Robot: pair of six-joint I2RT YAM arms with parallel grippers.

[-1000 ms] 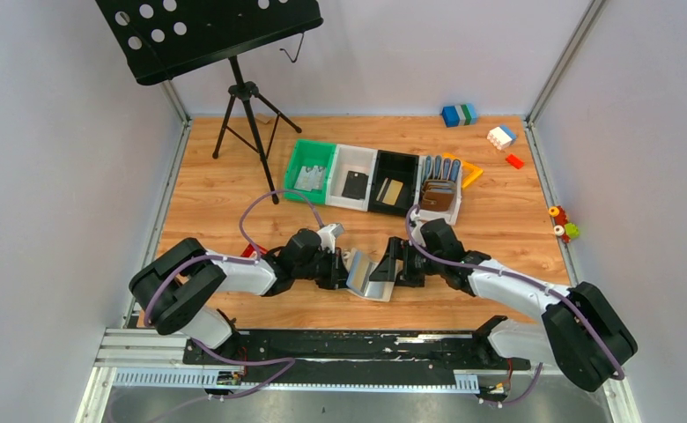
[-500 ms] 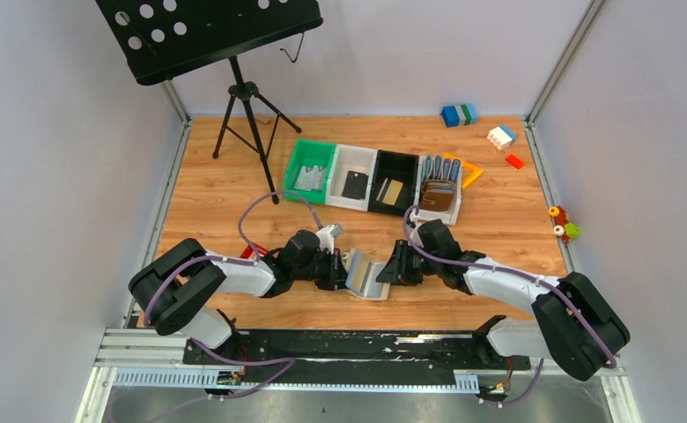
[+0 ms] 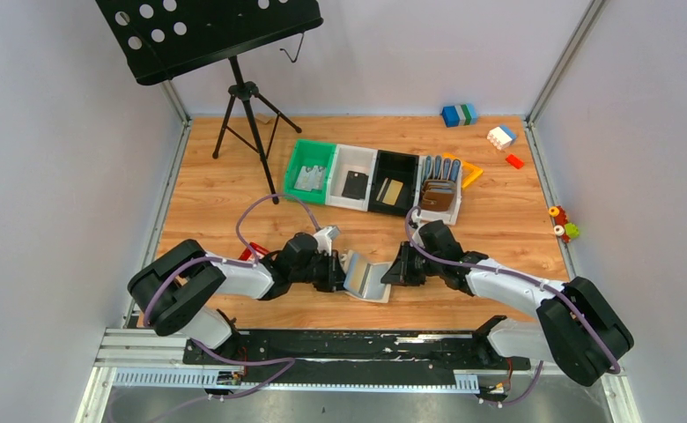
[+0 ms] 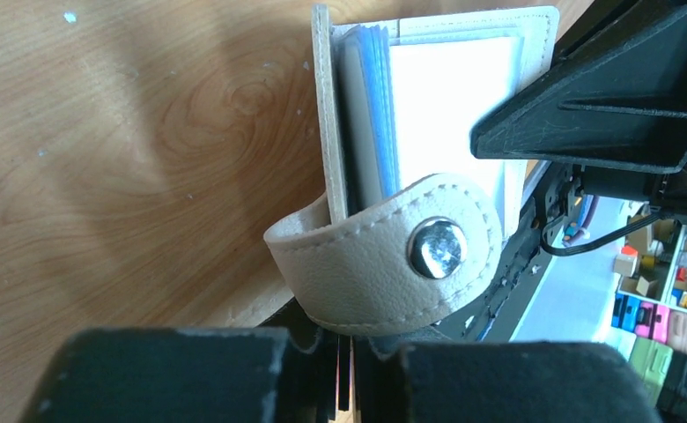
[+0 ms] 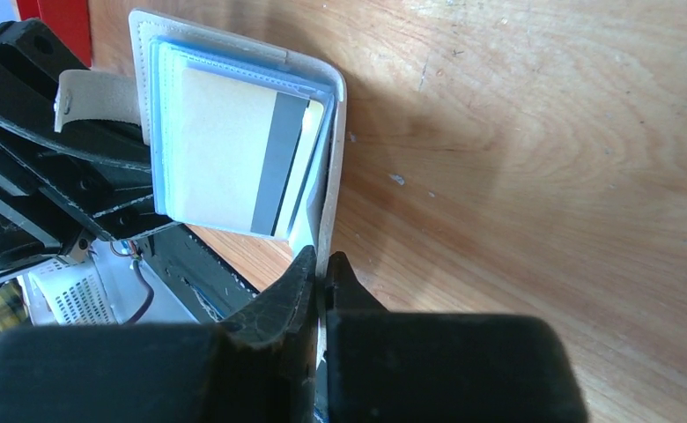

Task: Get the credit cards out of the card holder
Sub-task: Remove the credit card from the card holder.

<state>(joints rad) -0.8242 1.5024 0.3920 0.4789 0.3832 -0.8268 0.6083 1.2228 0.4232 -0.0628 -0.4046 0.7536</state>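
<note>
The pale beige card holder (image 3: 366, 280) lies spread open on the wood between my two grippers. In the right wrist view a cream credit card (image 5: 225, 150) with a grey stripe sits in its clear sleeves. My right gripper (image 5: 321, 266) is shut on the edge of the right cover (image 5: 336, 141). My left gripper (image 4: 344, 348) is at the other cover, jaws almost together with a thin slit between them. The cover runs down into that slit behind the snap tab (image 4: 375, 256). Pale cards (image 4: 446, 88) show in that half's sleeves. From above, the left gripper (image 3: 336, 270) and right gripper (image 3: 393, 270) face each other.
Behind stand a green bin (image 3: 310, 173), a white bin (image 3: 354, 181), a black bin (image 3: 394, 185) with a tan card, and a bin of brown wallets (image 3: 439, 192). A music stand's tripod (image 3: 247, 132) is at back left. Toy blocks (image 3: 501, 137) lie at back right.
My right gripper has moved in and closed on the right cover's edge. The card holder now lies flatter and wider open. The left arm has barely moved.
</note>
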